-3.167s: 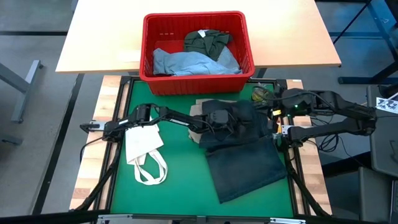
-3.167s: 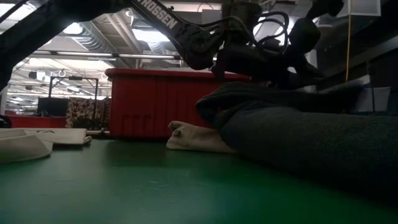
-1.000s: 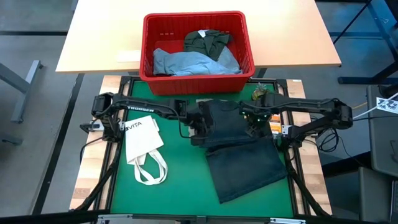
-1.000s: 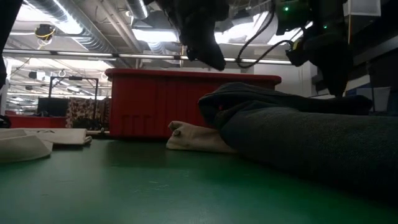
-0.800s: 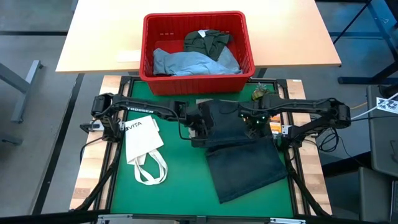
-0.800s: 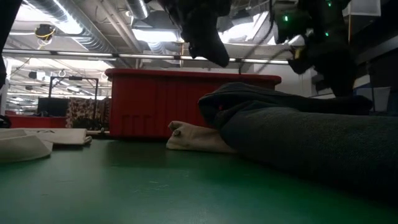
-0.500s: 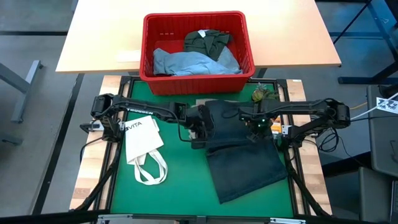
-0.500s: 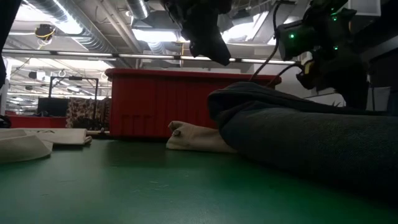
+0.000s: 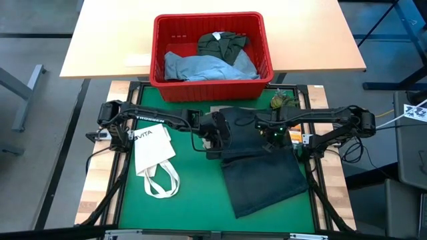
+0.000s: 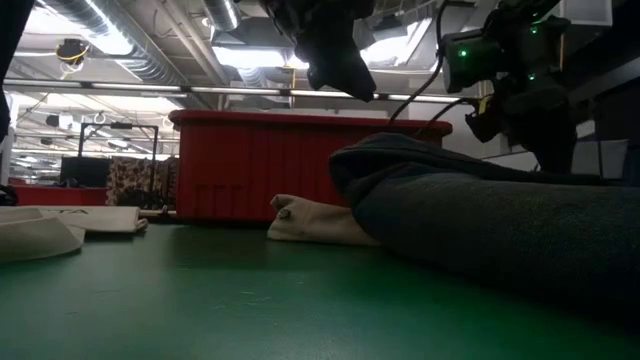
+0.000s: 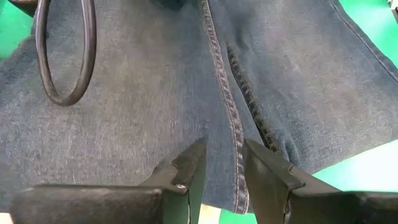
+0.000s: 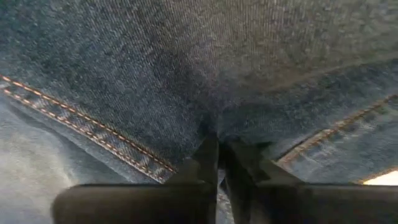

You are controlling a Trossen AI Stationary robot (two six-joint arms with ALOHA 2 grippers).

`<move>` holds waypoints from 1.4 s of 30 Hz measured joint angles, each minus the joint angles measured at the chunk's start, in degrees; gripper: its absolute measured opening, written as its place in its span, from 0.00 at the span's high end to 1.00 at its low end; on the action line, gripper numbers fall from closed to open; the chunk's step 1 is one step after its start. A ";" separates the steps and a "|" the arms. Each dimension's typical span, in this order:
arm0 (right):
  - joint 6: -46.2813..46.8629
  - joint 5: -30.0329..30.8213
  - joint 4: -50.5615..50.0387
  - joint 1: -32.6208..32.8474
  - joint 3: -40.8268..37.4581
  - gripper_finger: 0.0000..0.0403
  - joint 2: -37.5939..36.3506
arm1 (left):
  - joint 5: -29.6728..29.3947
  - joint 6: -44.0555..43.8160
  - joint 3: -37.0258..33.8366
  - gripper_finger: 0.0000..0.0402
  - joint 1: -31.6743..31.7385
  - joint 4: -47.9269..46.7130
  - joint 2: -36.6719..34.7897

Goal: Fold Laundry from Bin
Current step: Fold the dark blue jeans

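From above we read "VITA" on the white tote bag [image 9: 152, 148] and "TROSSEN" along the left arm. The dark navy jeans [image 9: 260, 170] lie on the green surface [image 9: 193, 193], just in front of the red bin [image 9: 211, 90], which holds light blue jeans [image 9: 200, 67] and a dark olive-green piece [image 9: 222, 43]. Since half a second ago the right gripper [image 9: 272, 138] has stayed closed.

At table height, both grippers hang over the jeans; a beige garment [image 10: 310, 222] peeks out beside them.

The left wrist view shows the left gripper [image 11: 224, 165] with fingers [image 11: 189, 165] partly spread above the denim seam.

In the right wrist view, the fingers [image 12: 208, 155] are pressed together, pinching a denim fold.
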 joint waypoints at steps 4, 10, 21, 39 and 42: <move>-0.86 4.70 -6.35 0.04 2.77 0.96 0.00 | 0.34 -0.04 0.00 0.75 0.00 -0.04 0.00; -1.18 11.92 -12.09 0.02 6.76 0.98 -1.67 | 0.70 -0.91 0.04 0.75 -0.76 0.57 0.44; -1.05 14.70 -10.23 0.04 0.80 0.98 -1.69 | -7.82 -1.33 0.04 0.75 -3.23 4.13 7.84; -1.03 12.89 -3.27 0.07 -4.89 0.96 -1.68 | -8.18 -1.44 0.29 0.75 -4.79 -1.54 17.65; -1.02 12.17 -3.00 0.07 -4.89 0.95 -1.68 | -8.48 -1.39 0.16 0.75 -4.80 -2.56 16.75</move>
